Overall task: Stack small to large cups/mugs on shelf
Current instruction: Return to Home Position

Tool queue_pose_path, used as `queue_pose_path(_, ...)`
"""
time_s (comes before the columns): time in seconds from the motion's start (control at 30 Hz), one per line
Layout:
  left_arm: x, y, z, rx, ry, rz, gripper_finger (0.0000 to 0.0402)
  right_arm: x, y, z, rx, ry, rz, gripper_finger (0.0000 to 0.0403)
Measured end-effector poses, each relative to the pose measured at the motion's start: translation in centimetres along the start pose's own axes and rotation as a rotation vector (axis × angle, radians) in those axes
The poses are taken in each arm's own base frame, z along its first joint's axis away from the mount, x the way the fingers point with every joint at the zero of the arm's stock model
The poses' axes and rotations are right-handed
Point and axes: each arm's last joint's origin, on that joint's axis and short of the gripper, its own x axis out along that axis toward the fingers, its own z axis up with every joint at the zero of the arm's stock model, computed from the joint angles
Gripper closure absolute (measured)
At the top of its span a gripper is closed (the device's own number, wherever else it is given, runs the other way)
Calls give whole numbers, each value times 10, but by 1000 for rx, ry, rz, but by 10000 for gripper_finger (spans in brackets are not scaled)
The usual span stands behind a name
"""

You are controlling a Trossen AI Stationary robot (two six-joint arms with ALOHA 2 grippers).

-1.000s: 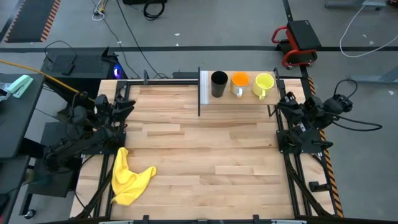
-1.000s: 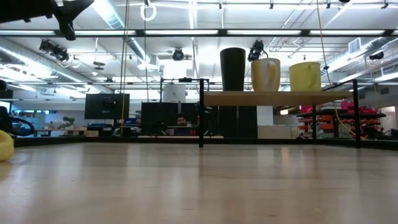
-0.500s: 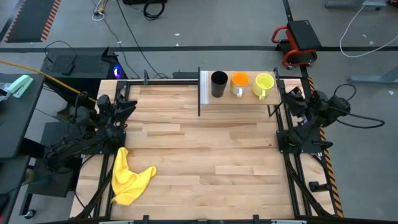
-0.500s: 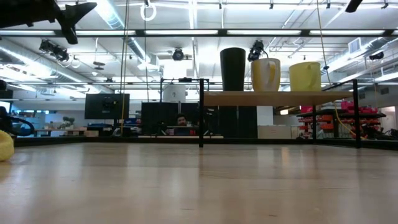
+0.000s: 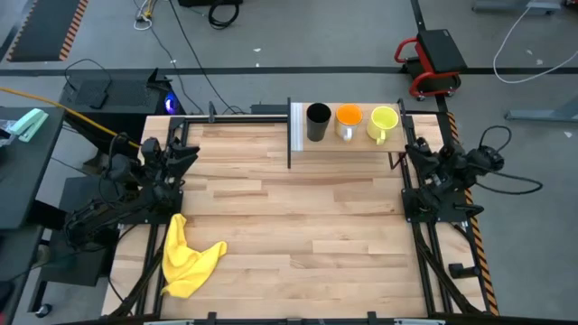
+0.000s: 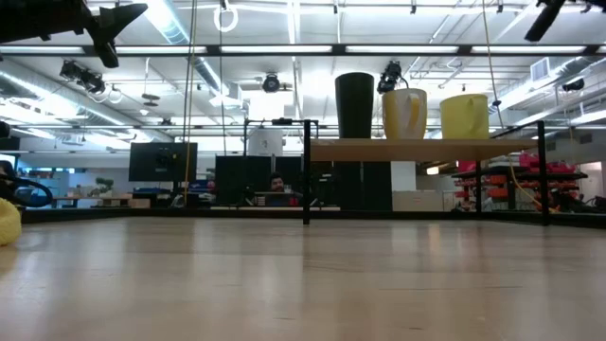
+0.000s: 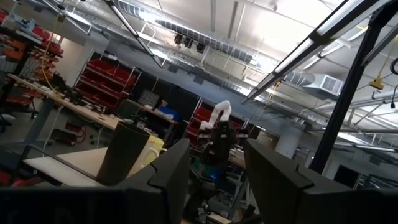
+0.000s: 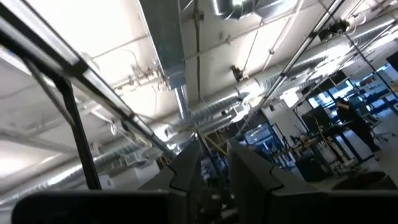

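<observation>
The shelf (image 5: 302,135) (image 6: 417,149) stands at the table's far edge on dark posts. Three cups stand upright on it in a row, bottoms on the board: the black tumbler (image 5: 318,122) (image 6: 354,104), the orange mug (image 5: 348,119) (image 6: 404,114) and the yellow-green mug (image 5: 383,122) (image 6: 464,116). My left gripper (image 5: 185,152) (image 7: 216,171) hangs open in the air at the table's left edge, far from the cups. My right gripper (image 5: 415,149) (image 8: 214,168) is raised at the right edge, just right of the shelf, with its fingers a little apart and touching nothing.
A crumpled yellow cloth (image 5: 188,257) lies near the table's front-left corner. The wide striped-wood tabletop (image 5: 298,217) stretches between the two arms. A white strip lies flat at the shelf's left end. Beyond the table are workshop desks and monitors.
My right arm lowered its gripper a little and shifted it slightly sideways. In the low view its fingertip has come into the picture at the upper right. The cups and the cloth have stayed put.
</observation>
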Motion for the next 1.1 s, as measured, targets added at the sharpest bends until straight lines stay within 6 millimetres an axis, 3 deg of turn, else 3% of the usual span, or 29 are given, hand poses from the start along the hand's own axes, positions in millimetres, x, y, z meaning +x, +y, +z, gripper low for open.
queue_pose_path(0.13,0,0,-1,7,6,4,239,-5,-3,-16,-22,28,6,316)
queue_pose_path(0.53,0,4,-7,16,59,36,239,-9,-6,-32,8,82,0,316)
queue_pose_path(0.73,0,19,-32,-34,63,24,239,-11,-8,-39,13,107,-2,316)
queue_pose_path(0.87,0,22,-37,-28,7,-21,239,-12,-8,-44,12,154,-6,316)
queue_pose_path(1.1,-1,29,-49,-5,106,41,239,-13,-9,-52,-18,224,-26,316)
